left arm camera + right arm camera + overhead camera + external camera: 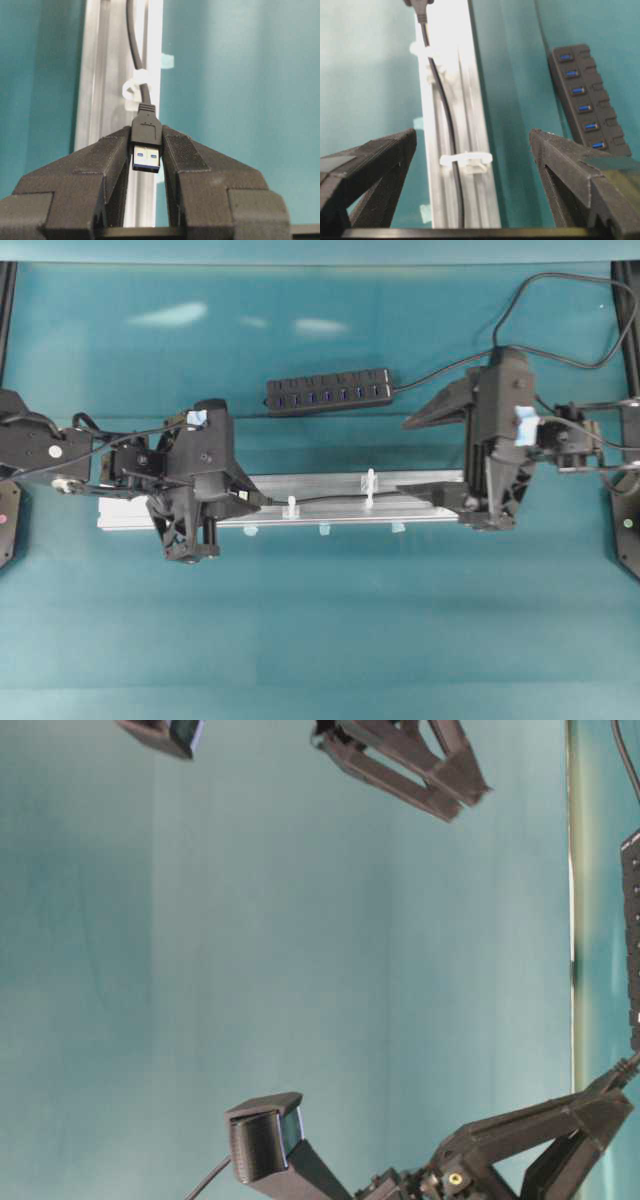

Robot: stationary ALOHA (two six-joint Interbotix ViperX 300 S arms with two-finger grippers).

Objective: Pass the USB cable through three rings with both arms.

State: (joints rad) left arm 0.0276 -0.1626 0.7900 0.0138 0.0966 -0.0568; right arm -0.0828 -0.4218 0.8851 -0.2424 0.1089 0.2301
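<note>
The silver rail (330, 512) lies across the middle of the table. The black USB cable (330, 498) runs along it through two whitish rings (292, 506) (370, 485). My left gripper (252, 502) is shut on the cable's plug at the rail's left part. In the left wrist view the plug (146, 132) sits pinched between the jaws of the left gripper (146, 142), just past a ring (135, 87). My right gripper (403, 455) stands wide open over the rail's right end. Between its jaws (472, 135) I see the cable (447, 115) threaded under a ring (466, 160).
A black USB hub (330, 392) with blue sockets lies behind the rail, and its cord loops to the back right. It also shows as the hub (585, 110) right of the rail. Small pale-blue tape tabs (324, 530) mark the rail's front edge.
</note>
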